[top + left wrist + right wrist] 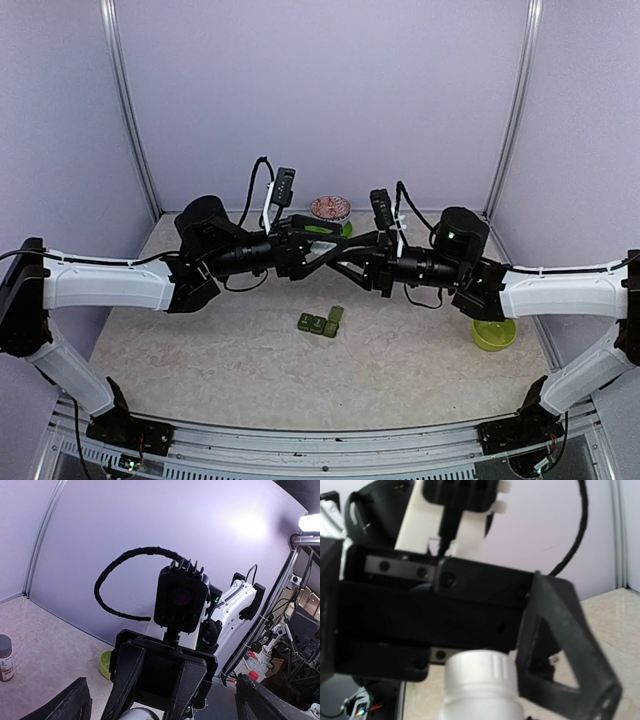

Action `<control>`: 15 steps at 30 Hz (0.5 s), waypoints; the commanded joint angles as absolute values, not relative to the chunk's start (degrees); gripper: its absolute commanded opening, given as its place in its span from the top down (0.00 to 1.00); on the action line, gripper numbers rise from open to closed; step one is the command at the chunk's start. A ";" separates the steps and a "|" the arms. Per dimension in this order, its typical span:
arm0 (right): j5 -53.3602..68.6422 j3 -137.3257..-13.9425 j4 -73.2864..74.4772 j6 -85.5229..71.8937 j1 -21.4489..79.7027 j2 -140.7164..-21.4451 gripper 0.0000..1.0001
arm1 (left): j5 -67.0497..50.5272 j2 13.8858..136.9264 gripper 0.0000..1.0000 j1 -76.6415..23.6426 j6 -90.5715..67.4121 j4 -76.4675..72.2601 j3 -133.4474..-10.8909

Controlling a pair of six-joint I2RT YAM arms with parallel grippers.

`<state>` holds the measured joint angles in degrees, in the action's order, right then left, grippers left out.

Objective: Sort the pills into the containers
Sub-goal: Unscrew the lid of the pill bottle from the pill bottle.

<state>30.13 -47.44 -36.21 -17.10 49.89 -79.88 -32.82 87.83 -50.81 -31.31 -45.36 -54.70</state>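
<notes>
The left gripper (318,244) gapes wide opposite the right gripper (152,696), which is clamped on a white-capped bottle (479,680) above the tabletop's (200,345) far middle, with the containers (320,322) near its centre.

I located the containers (320,322) on the table (200,340), near its centre. The rear bowl (330,208) stood behind them. The side bowl (494,333) sat to their right, near the table's right edge.

Lime-green bowl (493,335) at right, patterned bowl (330,207) on green plate (346,229) (far back), brown bottle (5,657), white-capped bottle (480,672)
</notes>
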 commanded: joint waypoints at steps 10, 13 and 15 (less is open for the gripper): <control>19.43 -43.15 -38.91 -18.54 50.51 -77.17 0.79 | -34.40 88.29 0.09 -50.71 -31.68 -46.81 -55.94; 17.97 -42.62 -38.76 -18.21 50.43 -76.11 0.79 | -34.52 88.16 0.09 -50.63 -31.33 -45.87 -55.99; 17.25 -42.39 -38.69 -17.84 50.40 -75.50 0.79 | -34.51 88.00 0.09 -50.63 -31.15 -45.42 -55.90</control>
<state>21.74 -43.33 -38.41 -18.09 50.50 -77.73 -33.23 88.58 -50.76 -32.10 -45.23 -54.70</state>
